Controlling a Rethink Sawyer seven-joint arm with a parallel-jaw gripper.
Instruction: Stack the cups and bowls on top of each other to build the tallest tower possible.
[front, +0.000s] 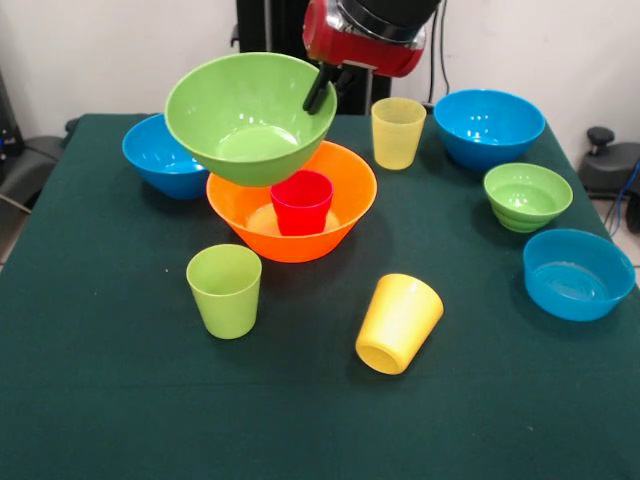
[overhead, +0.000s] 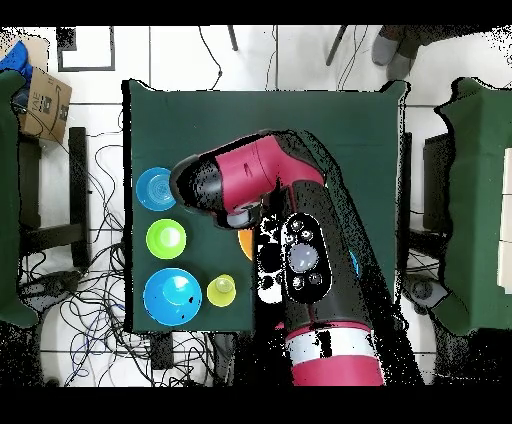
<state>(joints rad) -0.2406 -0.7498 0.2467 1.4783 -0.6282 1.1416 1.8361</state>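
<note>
The fingers (front: 322, 88) are pinching the large green bowl (front: 250, 118) at its three o'clock rim, holding it tilted above the orange bowl (front: 340, 175) containing the red cup (front: 302, 201).

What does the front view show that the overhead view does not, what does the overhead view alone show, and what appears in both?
Only the front view shows the pincer holding the large lime green bowl by its rim, tilted above the orange bowl with the red cup inside, plus the lime green cup and the tipped yellow cup.

Only the overhead view shows the floor cables and a cardboard box.

Both show the green table, small green bowl, shallow blue bowl and pale yellow cup.
</note>
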